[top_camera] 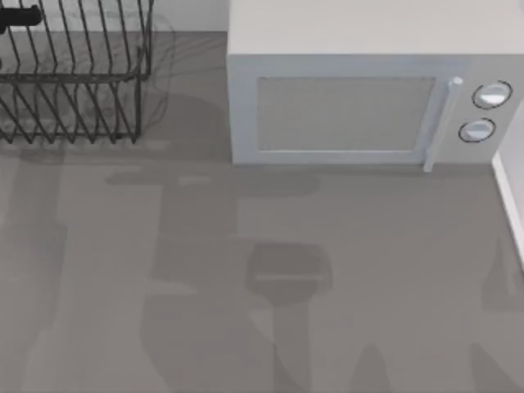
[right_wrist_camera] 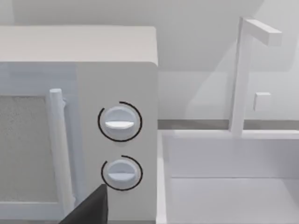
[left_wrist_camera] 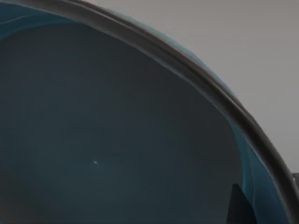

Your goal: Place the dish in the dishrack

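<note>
Grey table (top_camera: 246, 327), white microwave (top_camera: 352, 106)

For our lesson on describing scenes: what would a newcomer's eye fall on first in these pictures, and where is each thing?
The big white-grey microwave stands at the back of the table, right of centre, with two round knobs beside its door handle. The dark wire dishrack sits in the back left corner. The left wrist view looks straight into the blue dish from very close, while the right wrist view also takes in a white sink beside the microwave.

Even dim light; soft shadows on table (top_camera: 246, 327).
</note>
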Motion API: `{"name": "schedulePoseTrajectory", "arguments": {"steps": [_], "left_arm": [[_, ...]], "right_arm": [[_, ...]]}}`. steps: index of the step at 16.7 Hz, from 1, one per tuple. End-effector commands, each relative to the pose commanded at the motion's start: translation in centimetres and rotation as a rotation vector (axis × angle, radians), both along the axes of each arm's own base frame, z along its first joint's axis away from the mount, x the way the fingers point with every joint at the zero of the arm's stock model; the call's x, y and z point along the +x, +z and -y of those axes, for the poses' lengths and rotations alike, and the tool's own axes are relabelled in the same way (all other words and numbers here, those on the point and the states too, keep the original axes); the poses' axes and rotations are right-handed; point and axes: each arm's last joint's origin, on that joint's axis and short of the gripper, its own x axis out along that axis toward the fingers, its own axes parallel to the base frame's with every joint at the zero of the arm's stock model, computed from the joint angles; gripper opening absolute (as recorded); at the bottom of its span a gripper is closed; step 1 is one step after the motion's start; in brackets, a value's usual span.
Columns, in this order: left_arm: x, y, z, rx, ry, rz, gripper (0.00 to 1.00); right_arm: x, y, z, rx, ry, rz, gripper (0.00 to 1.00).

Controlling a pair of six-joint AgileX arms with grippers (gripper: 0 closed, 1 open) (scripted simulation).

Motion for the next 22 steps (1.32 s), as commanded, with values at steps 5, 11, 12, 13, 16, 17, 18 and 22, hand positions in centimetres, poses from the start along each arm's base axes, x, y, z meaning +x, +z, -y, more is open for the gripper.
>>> {"name": "schedulePoseTrajectory", "arguments": {"steps": [5, 11, 12, 13, 16, 17, 18, 22], "left_arm": [[0.00, 0.00, 0.00, 0.000, 0.000, 0.000, 0.08], [0.00, 0.00, 0.00, 0.000, 0.000, 0.000, 0.53], [0.00, 0.00, 0.00, 0.000, 0.000, 0.000, 0.60], [0.00, 0.00, 0.00, 0.000, 0.000, 0.000, 0.68], [0.00, 0.00, 0.00, 0.000, 0.000, 0.000, 0.90], [0.00, 0.00, 0.00, 0.000, 0.000, 0.000, 0.98], [0.00, 0.00, 0.00, 0.000, 0.000, 0.000, 1.00], [0.00, 0.00, 0.00, 0.000, 0.000, 0.000, 1.00]], "right_arm": [[0.00, 0.00, 0.00, 0.000, 0.000, 0.000, 1.00], [0.00, 0.00, 0.00, 0.000, 0.000, 0.000, 1.00], [0.00, 0.00, 0.00, 0.000, 0.000, 0.000, 1.00], [0.00, 0.00, 0.00, 0.000, 0.000, 0.000, 1.00], [0.00, 0.00, 0.00, 0.000, 0.000, 0.000, 1.00], [0.00, 0.00, 0.00, 0.000, 0.000, 0.000, 1.00], [0.00, 0.00, 0.00, 0.000, 0.000, 0.000, 1.00], [0.00, 0.00, 0.00, 0.000, 0.000, 0.000, 1.00]]}}
